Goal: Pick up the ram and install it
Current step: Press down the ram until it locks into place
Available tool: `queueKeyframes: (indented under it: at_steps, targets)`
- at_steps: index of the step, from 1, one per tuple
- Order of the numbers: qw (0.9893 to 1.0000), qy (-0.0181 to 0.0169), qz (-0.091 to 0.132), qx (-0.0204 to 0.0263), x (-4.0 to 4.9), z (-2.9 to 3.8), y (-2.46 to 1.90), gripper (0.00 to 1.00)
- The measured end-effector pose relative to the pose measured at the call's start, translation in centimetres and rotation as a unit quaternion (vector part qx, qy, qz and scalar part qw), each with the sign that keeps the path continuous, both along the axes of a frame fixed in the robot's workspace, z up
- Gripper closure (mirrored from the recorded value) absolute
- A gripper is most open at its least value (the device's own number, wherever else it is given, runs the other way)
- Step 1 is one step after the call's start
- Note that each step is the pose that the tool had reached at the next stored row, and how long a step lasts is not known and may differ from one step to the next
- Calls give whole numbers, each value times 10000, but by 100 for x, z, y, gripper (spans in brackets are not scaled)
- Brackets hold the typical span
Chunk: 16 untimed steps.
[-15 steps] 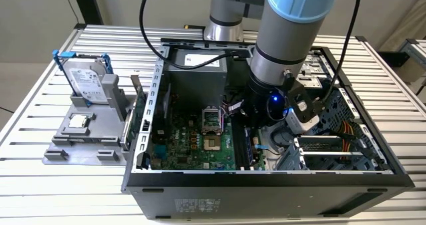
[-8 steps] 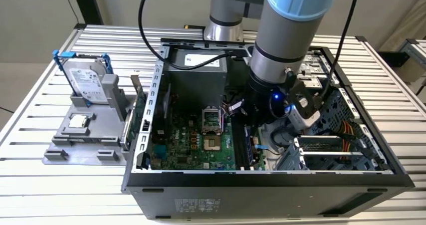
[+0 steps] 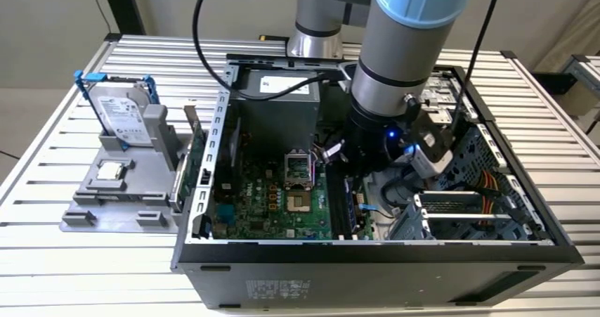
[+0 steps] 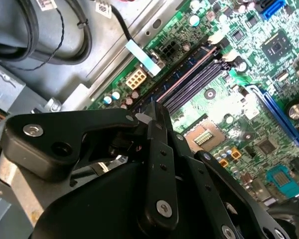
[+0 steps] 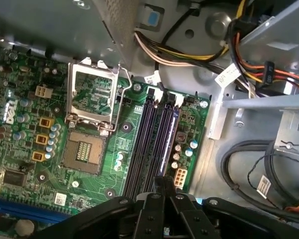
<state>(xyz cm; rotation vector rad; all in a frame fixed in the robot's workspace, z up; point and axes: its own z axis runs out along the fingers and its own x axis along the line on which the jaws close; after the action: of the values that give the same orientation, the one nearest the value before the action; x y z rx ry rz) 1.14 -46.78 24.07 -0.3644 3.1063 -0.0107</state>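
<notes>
Now black hand [image 5: 162, 186] pinched narrow on thin flat ram [image 5: 170, 135], edge-on w/ long black mobo slots [image 5: 148, 142].

Lighting: even, diffuse, moderately bright; soft shadows inside the computer case [image 3: 375, 254]. Slatted tabletop [image 3: 56, 261] pale, mildly glaring. Both wrist views: claw [image 4: 154, 112] dark and soft-focused close up; motherboard [image 5: 20, 109] beyond it sharper, faint glints.
</notes>
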Motion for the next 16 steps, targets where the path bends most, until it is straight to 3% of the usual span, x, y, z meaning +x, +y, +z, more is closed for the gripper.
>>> queueKeyframes:
  at_steps: [8,16]
  targets:
    - [9991,-1,425,0,0,0,5,100]
    - [9982,-1,601,0,0,0,5,100]
